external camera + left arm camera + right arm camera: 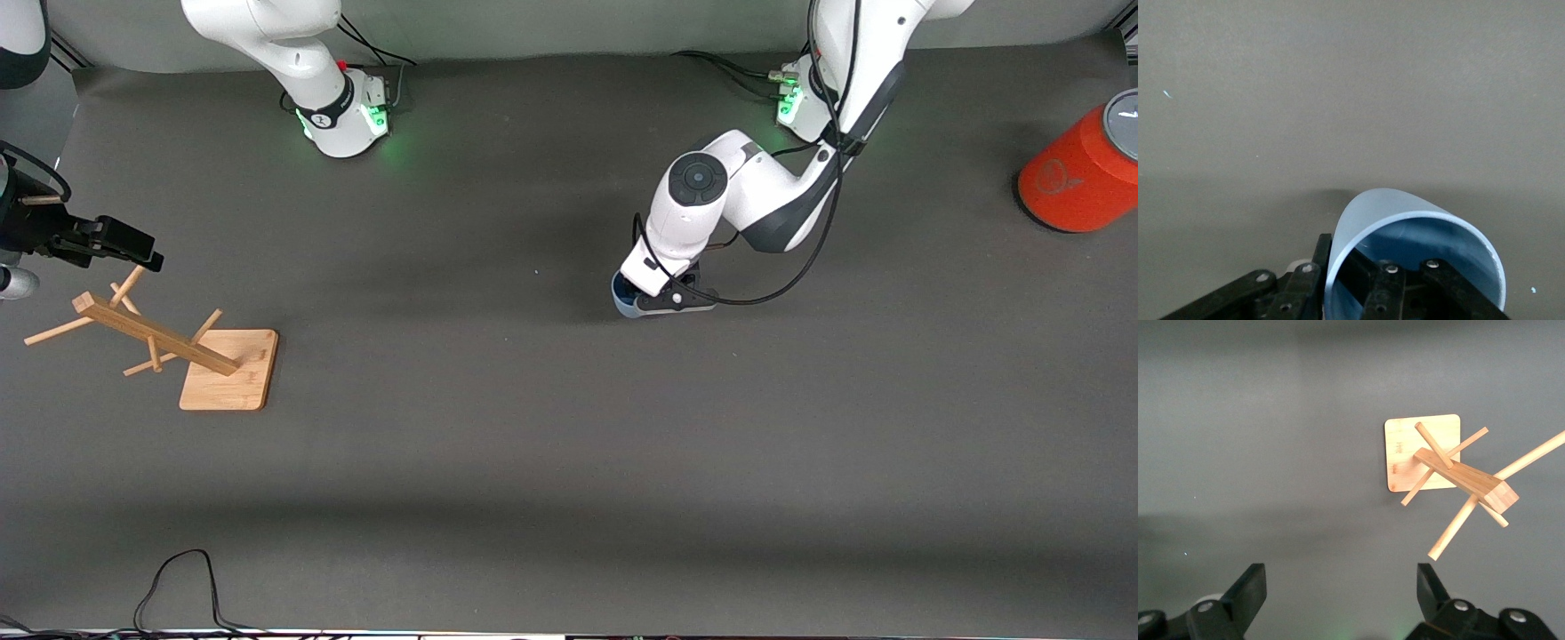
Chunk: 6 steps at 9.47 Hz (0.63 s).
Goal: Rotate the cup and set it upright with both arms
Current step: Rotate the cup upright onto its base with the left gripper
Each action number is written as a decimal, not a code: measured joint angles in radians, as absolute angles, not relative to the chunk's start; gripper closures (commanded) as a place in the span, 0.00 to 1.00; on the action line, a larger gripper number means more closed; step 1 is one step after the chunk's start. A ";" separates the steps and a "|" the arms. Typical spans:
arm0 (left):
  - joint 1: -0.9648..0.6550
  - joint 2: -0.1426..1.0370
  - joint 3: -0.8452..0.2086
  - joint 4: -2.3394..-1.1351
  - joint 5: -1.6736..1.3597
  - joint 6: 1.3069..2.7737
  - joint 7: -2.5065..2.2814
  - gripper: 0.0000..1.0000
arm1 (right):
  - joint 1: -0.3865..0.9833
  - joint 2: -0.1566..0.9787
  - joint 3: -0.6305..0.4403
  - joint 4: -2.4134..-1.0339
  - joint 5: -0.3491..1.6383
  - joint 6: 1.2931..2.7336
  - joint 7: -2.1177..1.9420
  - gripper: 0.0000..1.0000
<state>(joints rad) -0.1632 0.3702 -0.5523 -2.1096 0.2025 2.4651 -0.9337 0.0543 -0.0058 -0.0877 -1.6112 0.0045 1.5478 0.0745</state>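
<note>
one cup [625, 305] mostly hidden | left gripper [662, 298] clamps rim

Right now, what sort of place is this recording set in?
Most likely a robotics lab bench: two white arms bolted along a dark mat-covered table, props laid out (a wooden peg rack, an orange cylinder), and the left tool shut on a light-blue cup.

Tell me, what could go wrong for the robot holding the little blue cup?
The left gripper pinches only the cup wall at its rim, one finger inside, so the cup might slip or twist when turned. The right gripper waits open over the table by the wooden rack; reaching for the cup, it could bump a peg.
</note>
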 measured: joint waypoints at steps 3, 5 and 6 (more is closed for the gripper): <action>-0.162 0.370 -0.553 -2.122 0.202 2.480 -0.934 1.00 | 0.054 -0.005 -0.088 -1.611 -0.021 1.548 0.074 0.00; -0.162 0.370 -0.554 -2.125 0.203 2.487 -0.933 0.91 | 0.054 -0.006 -0.088 -1.609 -0.029 1.548 0.053 0.00; -0.162 0.371 -0.554 -2.126 0.204 2.487 -0.933 0.75 | 0.054 -0.007 -0.091 -1.608 -0.029 1.549 0.037 0.00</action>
